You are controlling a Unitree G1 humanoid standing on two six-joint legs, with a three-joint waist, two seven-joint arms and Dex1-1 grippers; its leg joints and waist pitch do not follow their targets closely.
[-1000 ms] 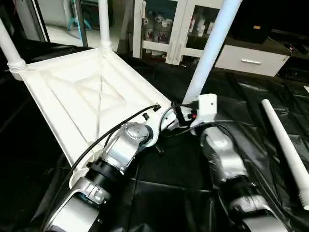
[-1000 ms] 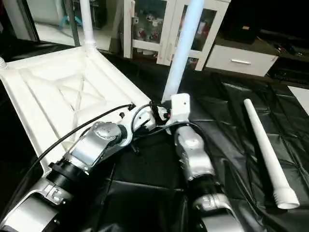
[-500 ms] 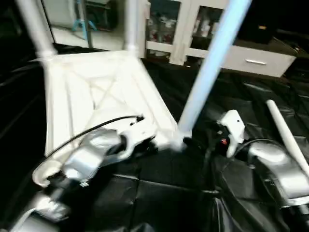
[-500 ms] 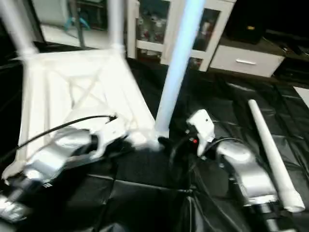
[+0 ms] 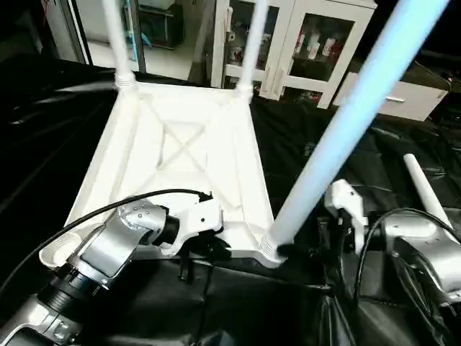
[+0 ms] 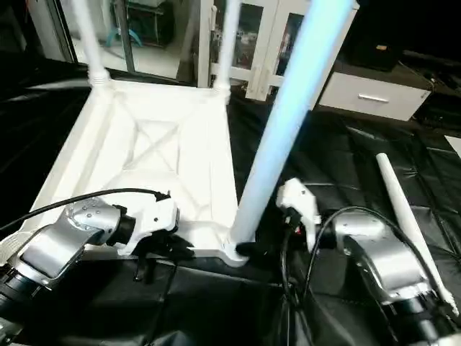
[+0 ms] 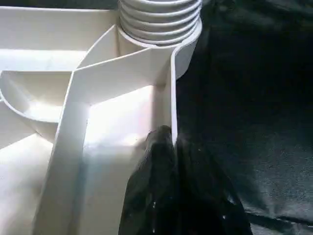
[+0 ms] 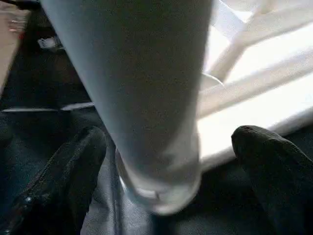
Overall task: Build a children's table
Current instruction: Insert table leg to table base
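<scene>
**Third leg seated, right claw let go**

Right gripper now stands with its two black fingers spread wide on either side of the near-right leg, touching nothing, where a second ago it was tucked in against that leg's foot beside the other arm. To my eye that means the leg has been pushed home and released.

Largest thing in the room is the big white ribbed plastic tabletop, lying upside down on the black sheet. Two tapered white tube legs rise from its far corners, and the third leg stands in the socket at its near-right corner, leaning a little.

A fourth white tube leg lies loose on the sheet, well off the tabletop's right edge and beyond the right arm. The near-left corner socket looks empty, so that one is probably next.

Left gripper is pinched closed on the thin rim wall along the tabletop's near edge, just beside the fitted socket, steadying the piece.
</scene>
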